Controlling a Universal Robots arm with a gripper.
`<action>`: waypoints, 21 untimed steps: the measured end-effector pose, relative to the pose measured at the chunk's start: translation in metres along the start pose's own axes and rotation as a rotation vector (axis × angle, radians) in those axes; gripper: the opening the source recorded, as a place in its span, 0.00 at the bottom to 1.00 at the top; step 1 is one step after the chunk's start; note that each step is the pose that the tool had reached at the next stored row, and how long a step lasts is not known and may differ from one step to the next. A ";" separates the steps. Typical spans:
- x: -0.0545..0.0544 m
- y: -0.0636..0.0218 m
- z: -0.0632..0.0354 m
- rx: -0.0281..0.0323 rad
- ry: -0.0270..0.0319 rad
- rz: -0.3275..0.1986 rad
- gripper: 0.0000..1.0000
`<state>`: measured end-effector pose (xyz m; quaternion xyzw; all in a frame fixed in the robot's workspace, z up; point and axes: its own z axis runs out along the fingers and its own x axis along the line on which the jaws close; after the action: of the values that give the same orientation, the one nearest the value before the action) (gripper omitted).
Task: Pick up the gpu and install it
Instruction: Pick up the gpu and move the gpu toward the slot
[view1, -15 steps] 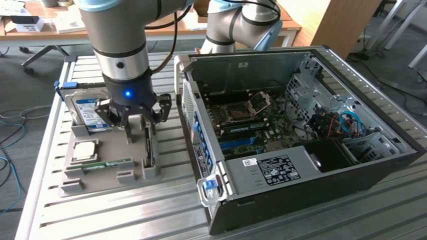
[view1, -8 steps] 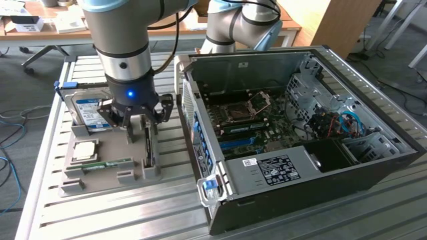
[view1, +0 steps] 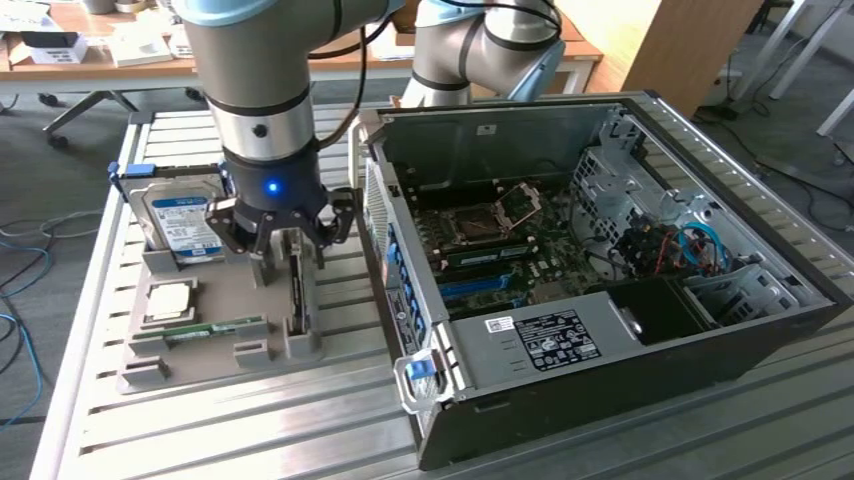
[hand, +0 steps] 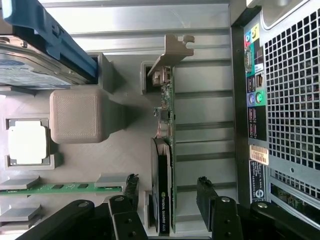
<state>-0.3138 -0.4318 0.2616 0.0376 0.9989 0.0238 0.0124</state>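
The robot's gripper (hand: 167, 186) hangs with its claw released, one finger on either side of the gpu (hand: 164, 165), which stands on edge in a grey holder (view1: 214, 345) beside the open computer case (view1: 534, 345).

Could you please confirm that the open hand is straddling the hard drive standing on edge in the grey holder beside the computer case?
Not quite: the open hand straddles the gpu, not the hard drive, which stands in its own slot nearby. The wrist view shows a finger on each side of the card, on edge in the grey holder beside the computer case.
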 end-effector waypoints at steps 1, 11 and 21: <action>0.000 0.0000 0.0010 0.0001 0.0001 0.000 0.59; -0.001 -0.0006 0.0141 0.0001 0.0000 0.000 0.59; -0.001 -0.0007 0.0196 0.0000 0.0001 0.000 0.59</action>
<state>-0.3127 -0.4316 0.2421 0.0375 0.9989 0.0238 0.0124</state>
